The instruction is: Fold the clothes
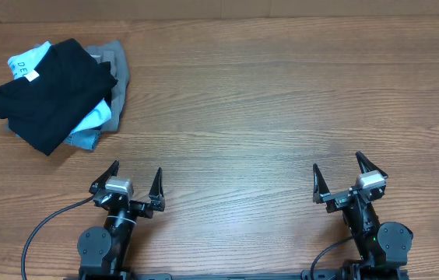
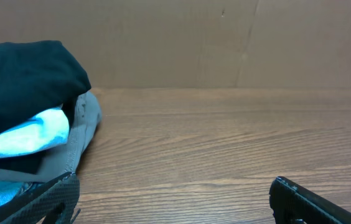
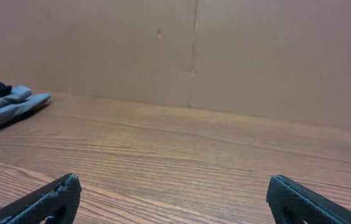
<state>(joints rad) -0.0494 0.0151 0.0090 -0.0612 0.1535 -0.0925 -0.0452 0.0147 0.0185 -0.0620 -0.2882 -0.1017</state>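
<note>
Both arms sit at what looks like a ready pose: the left gripper (image 1: 136,168) and right gripper (image 1: 337,162) each have their fingers spread apart and hold nothing. The one black garment (image 1: 52,89) lies bunched ahead and to the left of the left gripper, well apart, and far across from the right. It tops a pile, so it is probably reachable first. Under it are one light blue shirt (image 1: 95,117) and grey cloth (image 1: 117,68), whose count I cannot tell.
</note>
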